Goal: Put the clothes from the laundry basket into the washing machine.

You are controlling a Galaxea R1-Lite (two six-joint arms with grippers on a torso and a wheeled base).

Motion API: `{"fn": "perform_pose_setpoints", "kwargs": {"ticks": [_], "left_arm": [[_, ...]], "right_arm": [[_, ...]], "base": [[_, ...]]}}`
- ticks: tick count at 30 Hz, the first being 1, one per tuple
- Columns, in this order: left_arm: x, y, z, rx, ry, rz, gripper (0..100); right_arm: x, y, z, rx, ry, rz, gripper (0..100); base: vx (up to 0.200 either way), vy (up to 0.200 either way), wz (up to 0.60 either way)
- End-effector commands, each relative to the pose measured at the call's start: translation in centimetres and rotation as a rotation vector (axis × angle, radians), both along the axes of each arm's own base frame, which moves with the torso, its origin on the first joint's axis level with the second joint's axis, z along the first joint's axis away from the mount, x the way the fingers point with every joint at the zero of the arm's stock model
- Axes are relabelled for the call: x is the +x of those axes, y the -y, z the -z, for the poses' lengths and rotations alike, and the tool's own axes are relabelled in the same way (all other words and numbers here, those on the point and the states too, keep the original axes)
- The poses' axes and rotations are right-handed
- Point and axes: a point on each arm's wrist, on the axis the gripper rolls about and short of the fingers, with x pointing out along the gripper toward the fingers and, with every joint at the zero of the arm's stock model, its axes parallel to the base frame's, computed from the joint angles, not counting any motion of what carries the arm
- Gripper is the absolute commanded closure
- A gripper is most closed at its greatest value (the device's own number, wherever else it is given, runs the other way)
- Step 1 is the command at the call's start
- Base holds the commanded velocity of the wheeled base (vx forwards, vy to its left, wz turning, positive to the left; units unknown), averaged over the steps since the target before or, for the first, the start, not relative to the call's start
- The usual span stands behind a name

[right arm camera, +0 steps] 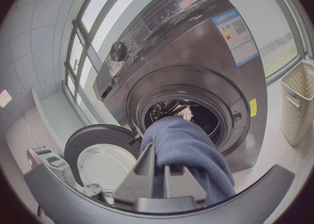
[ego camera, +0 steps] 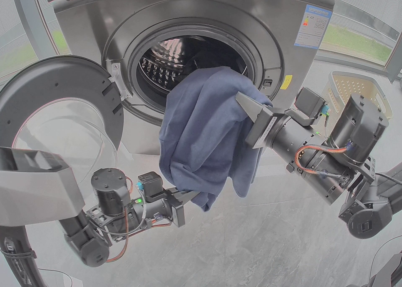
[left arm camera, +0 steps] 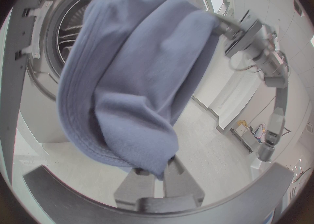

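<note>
A blue garment (ego camera: 205,133) hangs in front of the washing machine's (ego camera: 201,19) open drum mouth (ego camera: 184,63), its upper fold level with the opening's middle. My right gripper (ego camera: 245,101) is shut on the garment's upper right part. Lower down, my left gripper (ego camera: 196,195) is shut on its bottom hem. In the left wrist view the garment (left arm camera: 137,71) rises from the left gripper (left arm camera: 160,170) toward the right gripper (left arm camera: 225,26). In the right wrist view the cloth (right arm camera: 189,146) drapes over the right gripper (right arm camera: 160,164) before the drum. The beige laundry basket (ego camera: 360,86) stands right of the machine.
The round machine door (ego camera: 58,103) stands swung open on the left, near my left arm. Grey floor (ego camera: 251,241) lies open below the garment. Windows run behind the machine on both sides.
</note>
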Motion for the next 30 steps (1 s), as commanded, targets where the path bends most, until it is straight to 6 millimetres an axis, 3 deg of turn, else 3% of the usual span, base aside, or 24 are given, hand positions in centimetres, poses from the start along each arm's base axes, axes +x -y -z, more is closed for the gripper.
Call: {"fn": "perform_pose_setpoints", "kwargs": {"ticks": [1, 7, 21, 30], "left_arm": [[-6.2, -2.1, -4.7, -0.053, 0.08, 0.056, 100], [-8.3, -2.9, -6.6, -0.108, 0.119, 0.072, 100], [-4.1, -1.1, -8.2, -0.22, 0.147, -0.127, 100], [-3.2, -0.6, -9.2, -0.255, 0.189, -0.187, 100]], "right_arm": [[0.9, 0.4, 3.7, -0.103, -0.087, -0.011, 0], [1.4, -0.2, 6.0, -0.144, -0.13, -0.01, 0], [0.7, 0.6, 7.5, -0.177, -0.134, 0.004, 0], [0.1, 1.0, 8.3, -0.218, -0.149, 0.001, 0]], "base": [[0.0, 0.0, 0.0], [0.0, 0.0, 0.0], [0.0, 0.0, 0.0], [0.0, 0.0, 0.0]]}}
